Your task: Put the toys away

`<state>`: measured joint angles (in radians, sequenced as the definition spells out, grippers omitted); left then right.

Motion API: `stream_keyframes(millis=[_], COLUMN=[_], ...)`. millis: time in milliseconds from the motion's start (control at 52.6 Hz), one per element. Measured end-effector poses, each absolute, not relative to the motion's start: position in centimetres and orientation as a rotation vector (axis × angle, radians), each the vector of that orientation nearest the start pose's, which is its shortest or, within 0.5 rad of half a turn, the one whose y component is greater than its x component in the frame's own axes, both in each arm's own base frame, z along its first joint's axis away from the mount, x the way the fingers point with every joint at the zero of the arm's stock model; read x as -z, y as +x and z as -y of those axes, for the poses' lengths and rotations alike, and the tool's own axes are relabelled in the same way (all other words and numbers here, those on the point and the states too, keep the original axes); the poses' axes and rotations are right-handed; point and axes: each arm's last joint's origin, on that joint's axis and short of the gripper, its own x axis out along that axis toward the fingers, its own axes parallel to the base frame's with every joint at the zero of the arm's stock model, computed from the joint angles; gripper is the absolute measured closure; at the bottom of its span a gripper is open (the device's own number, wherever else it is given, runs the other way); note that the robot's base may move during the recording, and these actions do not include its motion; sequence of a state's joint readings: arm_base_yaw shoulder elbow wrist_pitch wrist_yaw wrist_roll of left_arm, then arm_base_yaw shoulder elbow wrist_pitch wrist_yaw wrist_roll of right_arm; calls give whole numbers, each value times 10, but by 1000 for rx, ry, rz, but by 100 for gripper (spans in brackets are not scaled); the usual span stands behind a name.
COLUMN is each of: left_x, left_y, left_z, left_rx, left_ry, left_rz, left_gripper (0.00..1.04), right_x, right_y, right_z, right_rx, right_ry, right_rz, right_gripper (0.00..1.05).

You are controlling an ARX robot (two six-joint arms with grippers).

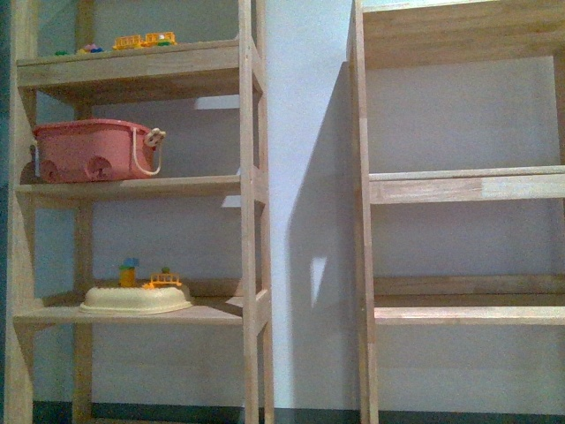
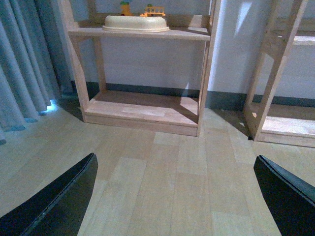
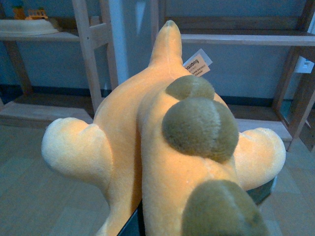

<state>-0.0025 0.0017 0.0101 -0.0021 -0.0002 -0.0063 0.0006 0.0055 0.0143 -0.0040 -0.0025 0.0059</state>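
While the right end effector [image 3: 197,209] grasps the plush animal [image 3: 123,147], raise it level to the shelf [image 1: 468,185] right of the pink basket [image 1: 93,150].

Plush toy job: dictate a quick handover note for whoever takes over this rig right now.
Left gripper: open, holding nothing, above the floor.
Right gripper: closed on the orange plush toy, which is off the floor; the jaws are mostly hidden by it.
Done: toy is picked up.
Left to do: place it on a shelf. The left shelf unit carries the pink basket and the cream base with block figures.
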Motion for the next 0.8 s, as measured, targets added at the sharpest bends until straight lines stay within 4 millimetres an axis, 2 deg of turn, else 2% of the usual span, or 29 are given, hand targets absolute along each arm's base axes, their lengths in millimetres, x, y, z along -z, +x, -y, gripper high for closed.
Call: stream_keyframes(millis=[798], left_x=[-167], left_y=[97], left_z=[0], left_rx=[2], left_ry=[-6], left_rz=[6], left_gripper=[6], right_x=[-168], right_y=[97], right_z=[0], right_rx=[-2], right_ry=[6], right_rz=[5], right_gripper=[97])
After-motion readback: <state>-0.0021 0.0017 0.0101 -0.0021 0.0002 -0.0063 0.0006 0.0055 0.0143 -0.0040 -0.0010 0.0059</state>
